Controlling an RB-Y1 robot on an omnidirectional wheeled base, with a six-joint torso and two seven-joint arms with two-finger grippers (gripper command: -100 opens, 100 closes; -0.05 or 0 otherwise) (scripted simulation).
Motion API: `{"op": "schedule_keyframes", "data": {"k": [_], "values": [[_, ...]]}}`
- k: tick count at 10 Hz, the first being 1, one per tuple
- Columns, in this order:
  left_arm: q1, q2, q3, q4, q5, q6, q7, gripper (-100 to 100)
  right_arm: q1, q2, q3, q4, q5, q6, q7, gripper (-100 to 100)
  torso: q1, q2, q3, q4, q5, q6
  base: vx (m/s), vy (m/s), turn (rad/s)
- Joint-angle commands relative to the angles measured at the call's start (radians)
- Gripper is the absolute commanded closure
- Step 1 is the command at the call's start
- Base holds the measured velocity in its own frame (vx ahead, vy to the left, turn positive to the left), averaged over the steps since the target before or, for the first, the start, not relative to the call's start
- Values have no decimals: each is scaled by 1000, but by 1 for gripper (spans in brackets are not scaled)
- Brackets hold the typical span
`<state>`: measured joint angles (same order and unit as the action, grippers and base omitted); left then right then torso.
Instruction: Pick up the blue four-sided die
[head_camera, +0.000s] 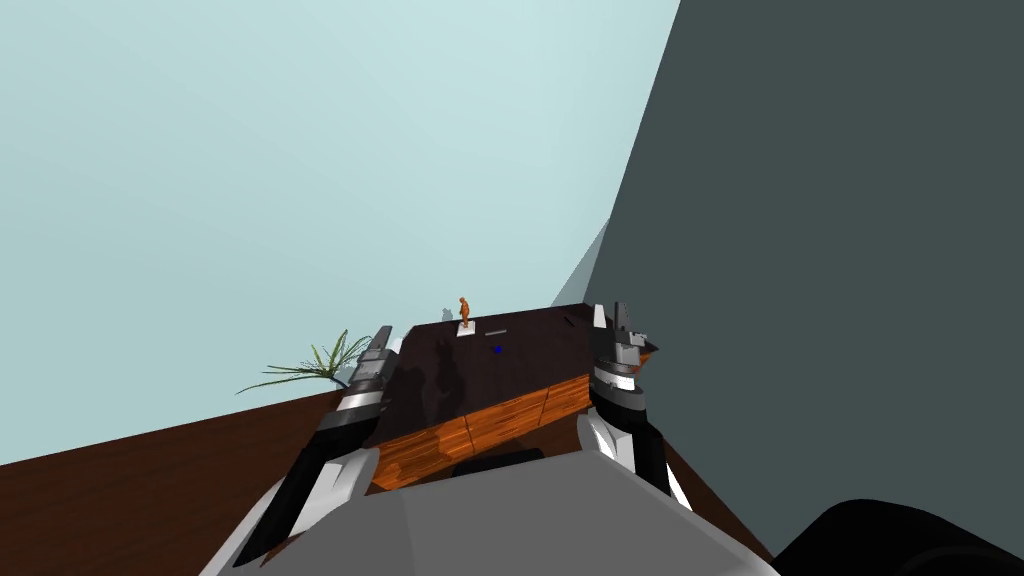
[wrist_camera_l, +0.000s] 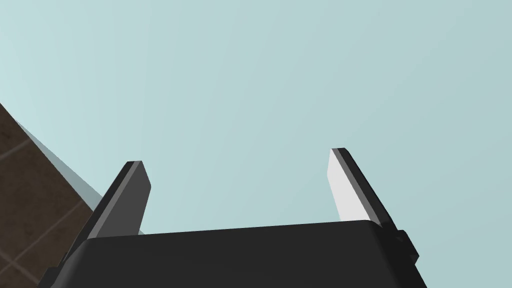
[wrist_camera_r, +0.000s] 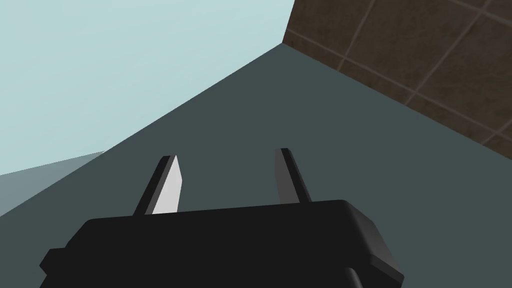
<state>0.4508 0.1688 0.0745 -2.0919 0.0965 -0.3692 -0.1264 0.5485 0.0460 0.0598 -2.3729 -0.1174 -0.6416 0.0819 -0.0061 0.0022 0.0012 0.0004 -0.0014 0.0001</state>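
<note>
Item one, a green spiky plant (head_camera: 318, 366), stands on the floor just outside the left gripper (head_camera: 379, 338), on the side away from the right gripper. Item two, the left gripper itself (wrist_camera_l: 237, 156): we see its two fingers (wrist_camera_l: 131, 195) spread wide, with nothing between them. It is raised over the near left corner of the dark-topped cabinet (head_camera: 540, 345). Item three, a small orange figurine (head_camera: 464, 310) on a white base, stands upright at the far edge of the cabinet top, beyond the left gripper and inward toward the right one. Item four, a thin grey bar (head_camera: 496, 331), lies flat just beside the figurine's base. Item five, the blue four-sided die (head_camera: 497, 349), is a tiny blue speck resting on the cabinet top, roughly midway between our two grippers and well apart from both. Item six, the right gripper (head_camera: 611, 314), is held up over the right end of the cabinet. In its wrist view (wrist_camera_r: 226, 154) the fingers stand at a narrower gap than the left pair, parted and holding nothing.
</note>
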Motion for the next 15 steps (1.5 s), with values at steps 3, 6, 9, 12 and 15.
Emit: {"op": "schedule_keyframes", "data": {"k": [3, 6, 9, 12, 15], "values": [[-13, 47, 30, 73, -6, 15, -4, -100, 0, 0, 0, 0, 0, 0, 0, 0, 2, -1, 0, 0, 0, 0, -19, -61, -77], [-30, 102, 75, 152, -11, 42, -13, -100, 0, 0, 0, 0, 0, 0, 0, 0, 3, -1, -1, 0, 1, 0, -12, -58, -124], [-40, 128, 98, 208, -14, 56, -19, -100, 0, 0, 0, 0, 0, 0, 0, 0, 2, -1, 0, 0, 0, 0, -14, -60, -110], [-63, 176, 147, 294, -19, 82, -37, -100, 0, 0, 0, 0, 0, 0, 0, 0, 3, -1, 0, 0, 0, 0, -11, -61, -162], [-76, 198, 171, 364, -22, 95, -48, -100, 0, 0, 0, 0, 0, 0, 0, 0, 3, -1, 0, 0, 1, 0, -10, -48, -136]]}}
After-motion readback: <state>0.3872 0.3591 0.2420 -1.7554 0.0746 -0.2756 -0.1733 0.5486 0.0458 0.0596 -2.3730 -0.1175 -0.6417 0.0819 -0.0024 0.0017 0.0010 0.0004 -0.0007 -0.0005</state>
